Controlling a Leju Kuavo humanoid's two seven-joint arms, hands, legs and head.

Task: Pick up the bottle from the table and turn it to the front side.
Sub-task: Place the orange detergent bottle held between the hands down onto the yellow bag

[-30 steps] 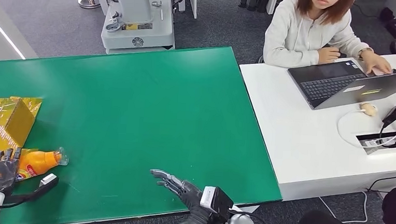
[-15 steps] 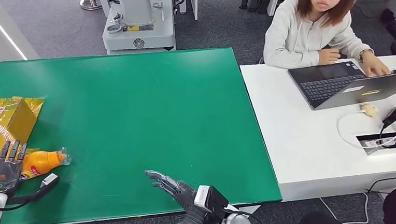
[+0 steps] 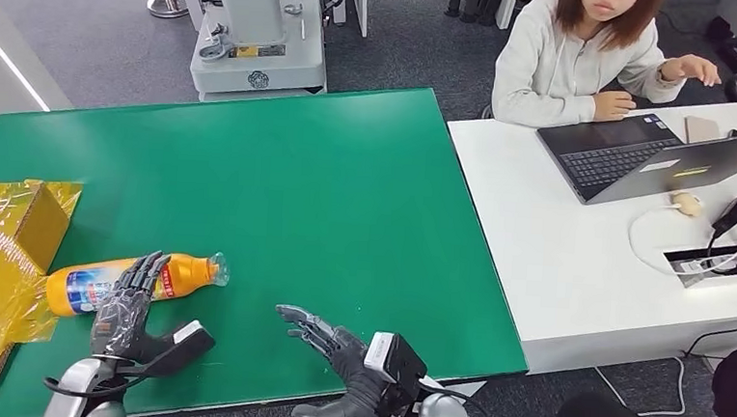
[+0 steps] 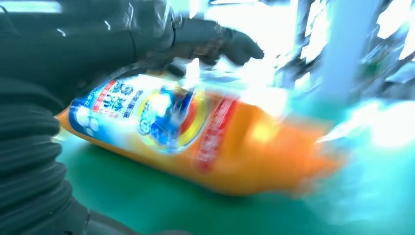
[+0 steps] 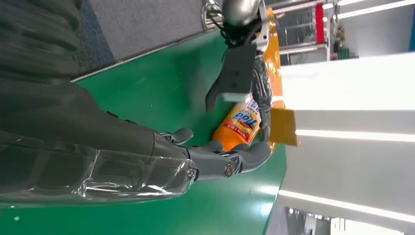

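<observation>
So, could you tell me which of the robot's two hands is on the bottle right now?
The left hand: its fingers lie over the orange bottle, which is on its side on the green table. The right hand hovers with fingers spread, apart from the bottle.

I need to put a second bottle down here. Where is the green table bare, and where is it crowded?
Bare: the green table from the bottle to the white desk. Crowded: the near-left corner, with the yellow box, left hand and right hand.

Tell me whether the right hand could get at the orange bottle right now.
Probably yes: bare green table lies between the right hand and the orange bottle, though the left hand already covers its middle.
</observation>
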